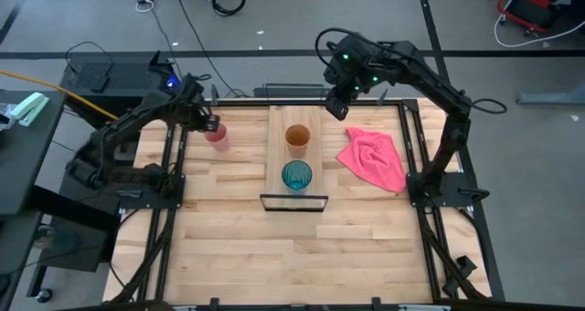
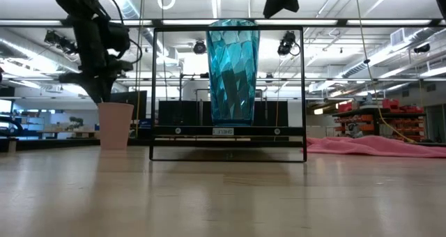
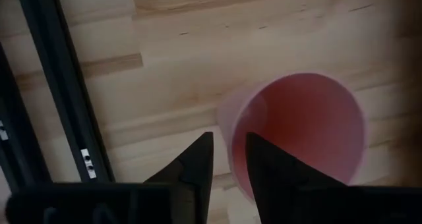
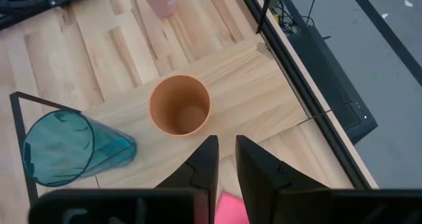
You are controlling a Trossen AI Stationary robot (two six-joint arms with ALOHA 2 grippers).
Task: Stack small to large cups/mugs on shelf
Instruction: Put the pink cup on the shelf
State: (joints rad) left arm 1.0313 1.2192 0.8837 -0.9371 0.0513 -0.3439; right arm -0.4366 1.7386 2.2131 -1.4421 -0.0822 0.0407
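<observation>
On the left, the left gripper (image 1: pixel 213 123) hovers at the rim of the pink cup (image 1: pixel 218 136), which stands upright on the desk (image 1: pixel 228 238) beside the shelf, not on it. In the left wrist view its fingers (image 3: pixel 198 159) are nearly clenched with only a narrow gap, one either side of the cup's near wall, and I cannot tell whether they actually pinch it. To do this step well, the fingers should likely pinch that wall firmly before lifting, and lift straight up so the light cup does not tip.

In the middle, the shelf (image 1: pixel 278 128), a light-wood plank with a black frame at its near end, carries the orange cup (image 1: pixel 297 138) and, nearer the frame, the teal cup (image 1: pixel 296 176), both upright and apart.

To the right, the right gripper (image 1: pixel 336 105) waits above the shelf's far end, its fingers close together and holding nothing. A pink cloth (image 1: pixel 375 158) lies crumpled on the desk.

The desk is pale butcher-block wood. Beyond it is a grey floor with cables and a large, brightly lit workshop.
</observation>
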